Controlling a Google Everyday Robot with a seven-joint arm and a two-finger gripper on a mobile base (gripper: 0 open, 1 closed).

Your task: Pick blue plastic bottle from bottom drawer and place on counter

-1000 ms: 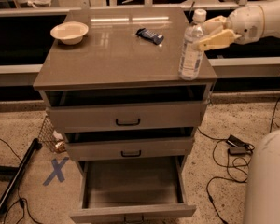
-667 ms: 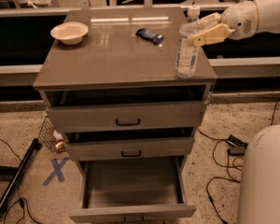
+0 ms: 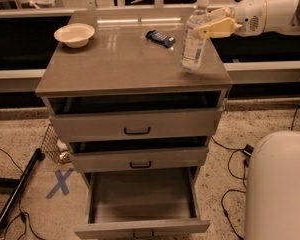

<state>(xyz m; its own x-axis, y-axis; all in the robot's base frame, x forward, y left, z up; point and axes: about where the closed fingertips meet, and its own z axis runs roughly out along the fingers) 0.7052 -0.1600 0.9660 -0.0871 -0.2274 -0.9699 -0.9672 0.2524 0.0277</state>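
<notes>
The blue plastic bottle (image 3: 193, 40), clear with a white cap, leans slightly at the right side of the counter (image 3: 120, 64), its base at or just above the surface. My gripper (image 3: 210, 29) reaches in from the right, and its yellowish fingers (image 3: 217, 28) are closed on the bottle's upper part. The bottom drawer (image 3: 140, 204) is pulled fully out below and nothing shows inside it.
A cream bowl (image 3: 74, 34) sits at the counter's back left and a flat dark-blue packet (image 3: 160, 37) at the back middle. The two upper drawers (image 3: 137, 124) stand slightly ajar. My white base (image 3: 277, 184) is at the lower right, with cables on the floor. A black pole (image 3: 15, 196) lies at the left.
My gripper has carried the bottle a little left and further in over the counter. The drawers have not moved.
</notes>
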